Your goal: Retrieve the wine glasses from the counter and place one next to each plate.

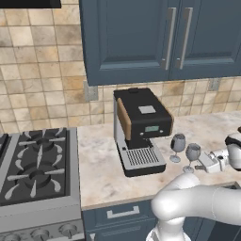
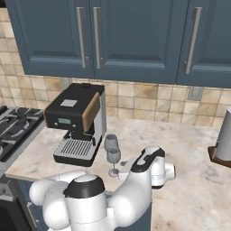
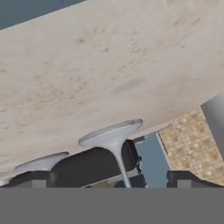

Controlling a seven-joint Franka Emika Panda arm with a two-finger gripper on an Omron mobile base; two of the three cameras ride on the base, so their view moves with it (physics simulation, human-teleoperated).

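Observation:
Two clear stemmed wine glasses stand close together on the beige marble counter [image 1: 99, 164], just right of the coffee machine. The nearer wine glass [image 1: 192, 156] [image 2: 113, 160] has its thin stem [image 3: 122, 168] just ahead of my fingertips. The farther wine glass [image 1: 178, 145] [image 2: 111, 143] stands just behind it, and its foot [image 3: 42, 162] appears beside the first. My gripper [image 1: 201, 164] [image 2: 122, 174] [image 3: 109, 179] is open and level with the counter, its fingers just short of the nearer stem and lined up with it. The plates are out of view.
A black coffee machine [image 1: 141, 124] [image 2: 76, 119] with a wooden side panel stands left of the glasses. A gas stove [image 1: 35, 164] lies further left. Navy wall cabinets [image 1: 160, 37] hang above. A grey cylinder on a dark base [image 2: 223, 140] stands at the counter's right.

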